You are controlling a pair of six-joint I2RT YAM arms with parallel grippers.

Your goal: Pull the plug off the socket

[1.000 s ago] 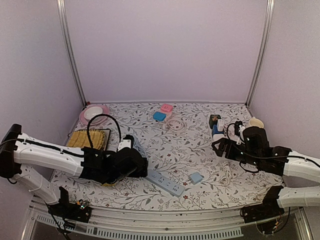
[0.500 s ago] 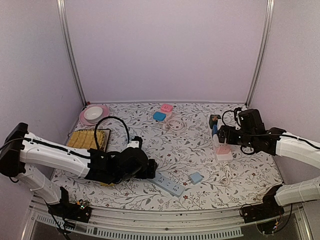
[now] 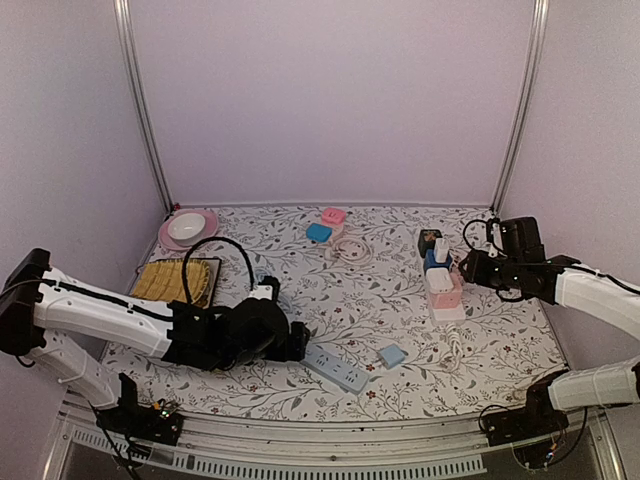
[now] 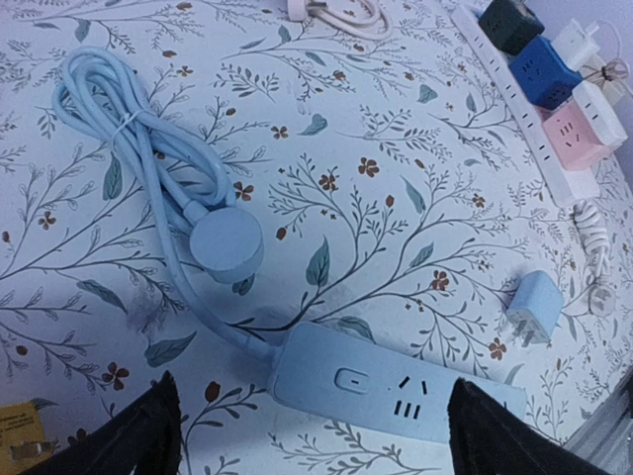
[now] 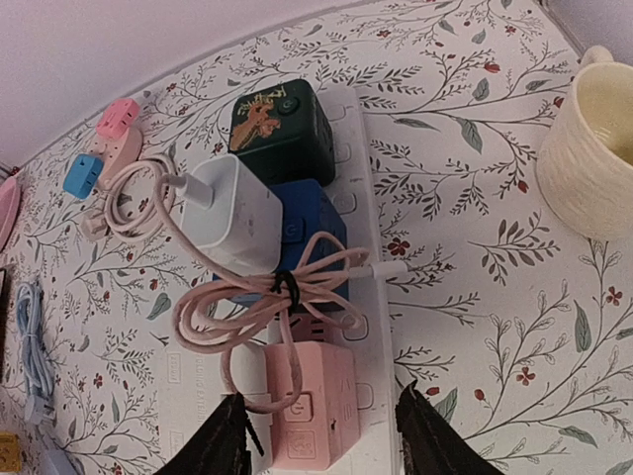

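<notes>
Top external: bowl (image 3: 186, 226) in pink plate (image 3: 211, 220); pink plug (image 3: 446, 296) in strip (image 3: 450, 313).

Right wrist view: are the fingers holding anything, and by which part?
Nothing is held. The right gripper is open, its fingers on either side of the pink cube adapter, with gaps showing on both sides.
</notes>
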